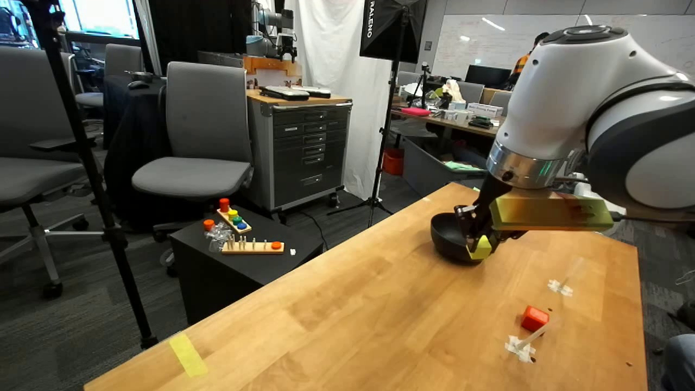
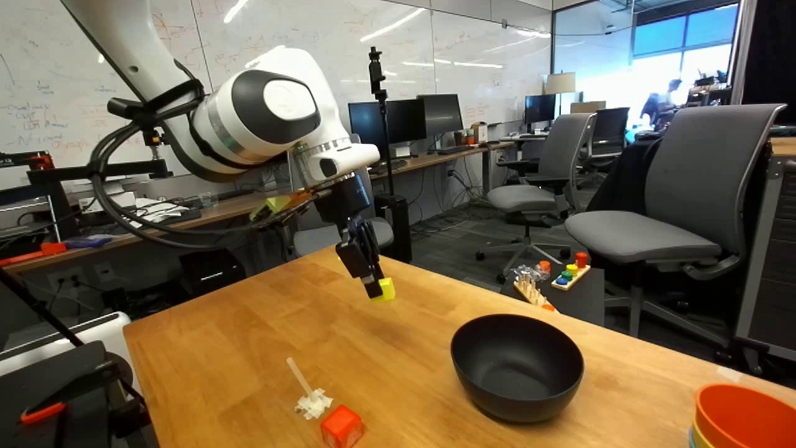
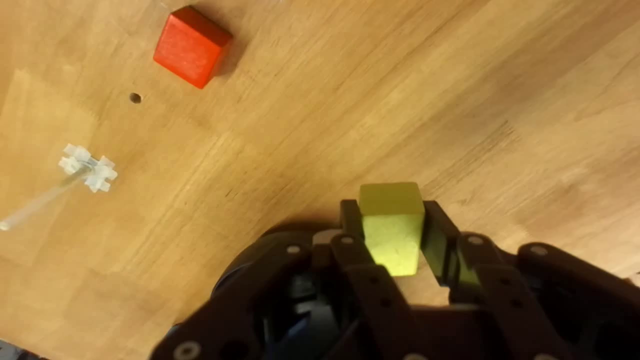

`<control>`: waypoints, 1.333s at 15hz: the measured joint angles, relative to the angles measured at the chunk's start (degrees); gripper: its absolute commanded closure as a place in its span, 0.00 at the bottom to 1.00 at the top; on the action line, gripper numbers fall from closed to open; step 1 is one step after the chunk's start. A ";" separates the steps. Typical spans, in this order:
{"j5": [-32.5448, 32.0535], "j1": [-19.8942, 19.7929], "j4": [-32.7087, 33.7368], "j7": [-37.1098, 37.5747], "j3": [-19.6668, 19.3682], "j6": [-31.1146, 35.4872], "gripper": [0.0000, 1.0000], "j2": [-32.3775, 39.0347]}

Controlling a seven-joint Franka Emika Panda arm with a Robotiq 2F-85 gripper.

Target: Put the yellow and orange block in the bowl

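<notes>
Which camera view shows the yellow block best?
The wrist view: the yellow block appears largest there, two faces plain, held in the gripper. Both exterior views show it too, but small, at the gripper's tip.

The tabletop (image 2: 273, 323) is smooth wood, its grain under a soft sheen. Near its long edge, the bowl (image 2: 516, 367) looks like smooth black plastic, satin more than glossy. The yellow block (image 3: 392, 240) is smooth and near matt; the orange-red block (image 3: 189, 49) catches a slight shine; wood or plastic, I can't tell. The hand (image 3: 393, 224) is dark and mostly matt, with shinier, metal-looking bolt heads (image 3: 475, 240). The arm (image 1: 559, 103) is glossy white, with a polished metal collar (image 1: 524, 167). A translucent, plastic-looking rod (image 2: 300, 377) rises from crinkled, matt, papery tape (image 2: 314, 404). Beyond the edge, the chairs (image 1: 209, 125) are grey cloth, the curtain (image 1: 336, 81) creased fabric.
</notes>
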 measured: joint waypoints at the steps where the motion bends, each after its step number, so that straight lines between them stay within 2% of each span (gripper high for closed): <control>1: 0.34 -0.76 0.19 0.01 -0.21 -0.46 0.88 -0.40; 11: 3.52 -7.54 4.84 0.40 -1.50 -5.94 0.88 -0.86; 20: 6.53 -8.57 9.59 0.47 -1.41 -8.63 0.87 2.83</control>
